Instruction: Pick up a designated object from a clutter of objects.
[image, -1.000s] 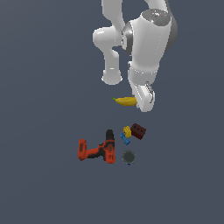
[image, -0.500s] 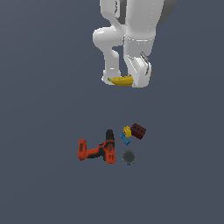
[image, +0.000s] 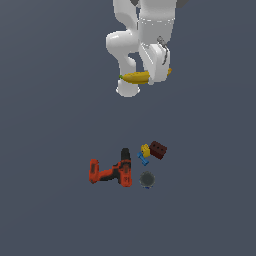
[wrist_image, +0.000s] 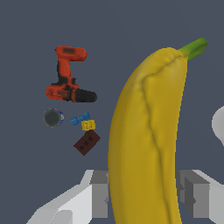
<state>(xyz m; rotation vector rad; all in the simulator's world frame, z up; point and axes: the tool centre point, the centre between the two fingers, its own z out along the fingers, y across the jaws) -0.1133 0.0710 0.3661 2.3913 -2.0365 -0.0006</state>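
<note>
Now, largest first:
My arm (image: 145, 30): one, raised high so the load clears the clutter.
My gripper (wrist_image: 144, 197): closed on the banana, a finger on each flank.
Banana (wrist_image: 146, 140): one, gripped crosswise near its middle, I judge for balance; aloft, well apart from the rest.
Power drill (image: 111, 171): one, lying on its side.
Dark red-brown block (image: 158, 149): one.
Yellow-and-blue toy piece (image: 144, 154): one, beside the block.
Dark grey round object (image: 146, 179): one.

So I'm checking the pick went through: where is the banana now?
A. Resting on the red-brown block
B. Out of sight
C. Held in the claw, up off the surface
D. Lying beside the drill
C: the banana sits between the fingers of the claw, well above the drill and the other items.
</note>
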